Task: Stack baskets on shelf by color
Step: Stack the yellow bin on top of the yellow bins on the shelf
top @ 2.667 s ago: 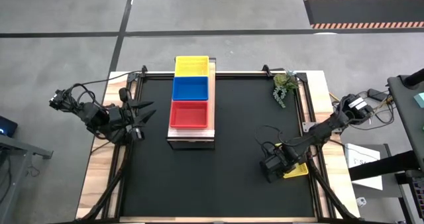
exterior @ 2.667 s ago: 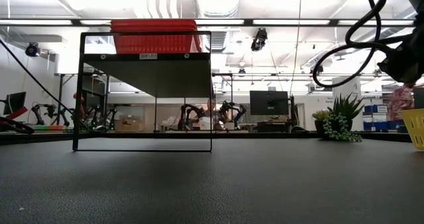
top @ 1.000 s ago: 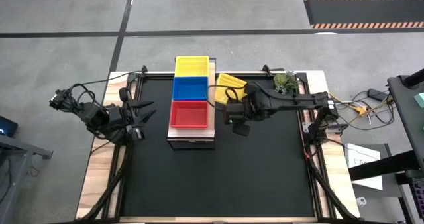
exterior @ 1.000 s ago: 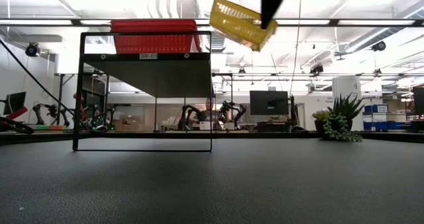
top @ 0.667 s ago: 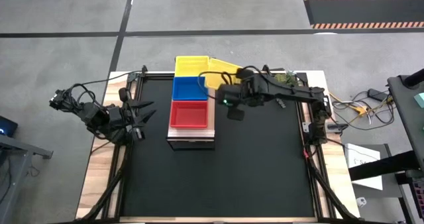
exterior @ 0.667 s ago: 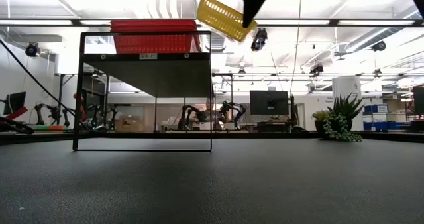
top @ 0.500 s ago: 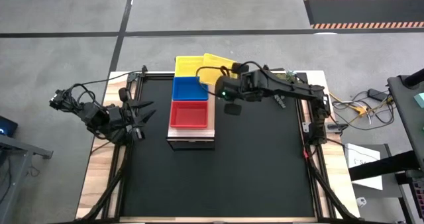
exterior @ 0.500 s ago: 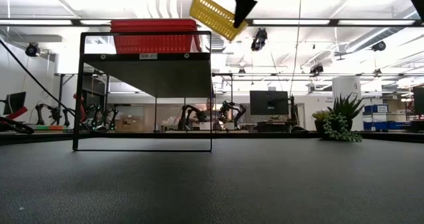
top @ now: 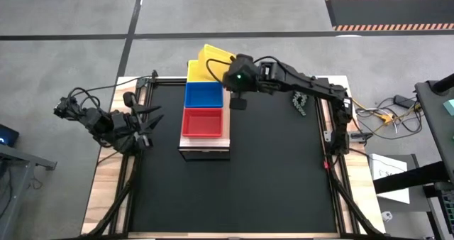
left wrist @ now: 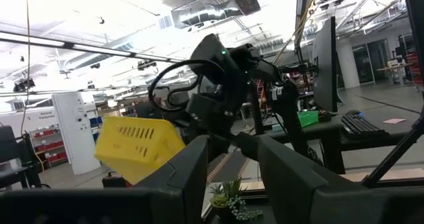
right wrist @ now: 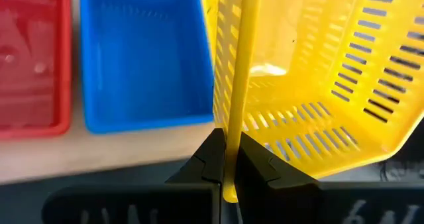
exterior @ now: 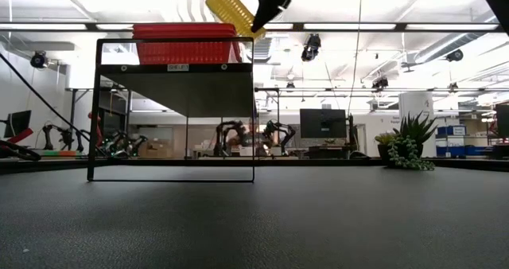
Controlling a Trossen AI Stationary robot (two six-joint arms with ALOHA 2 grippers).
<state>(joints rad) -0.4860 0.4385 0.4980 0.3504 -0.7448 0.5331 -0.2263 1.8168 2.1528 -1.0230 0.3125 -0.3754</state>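
Observation:
The shelf (top: 204, 148) stands left of the table's middle, its plank top carrying a red stack (top: 204, 122), a blue stack (top: 204, 95) and a yellow stack (top: 198, 71) at the far end. My right gripper (top: 230, 75) is shut on another yellow basket (top: 215, 60), held in the air over the shelf's far end. In the low view this basket (exterior: 231, 8) is tilted above the red stack (exterior: 185, 44). My left gripper (top: 149, 121) waits open at the table's left edge; in its wrist view the yellow basket (left wrist: 136, 146) shows beyond it. My right gripper pinches the yellow basket's wall at its rim (right wrist: 233, 128), one finger (right wrist: 211, 159) on each face of the wall. The basket is lifted clear of the shelf and steeply tilted, reaching out from the fingers toward the table's left and far side.
A small potted plant (top: 303, 94) sits at the table's far right corner, also in the low view (exterior: 406, 152). The black tabletop (top: 277, 169) lies right of and in front of the shelf. The shelf's dark frame (exterior: 175, 110) stands open underneath.
My right gripper has carried the yellow basket toward the table's left and far edges, from beside the blue stack to above the shelf's far end. The basket has risen slightly and tipped more steeply.

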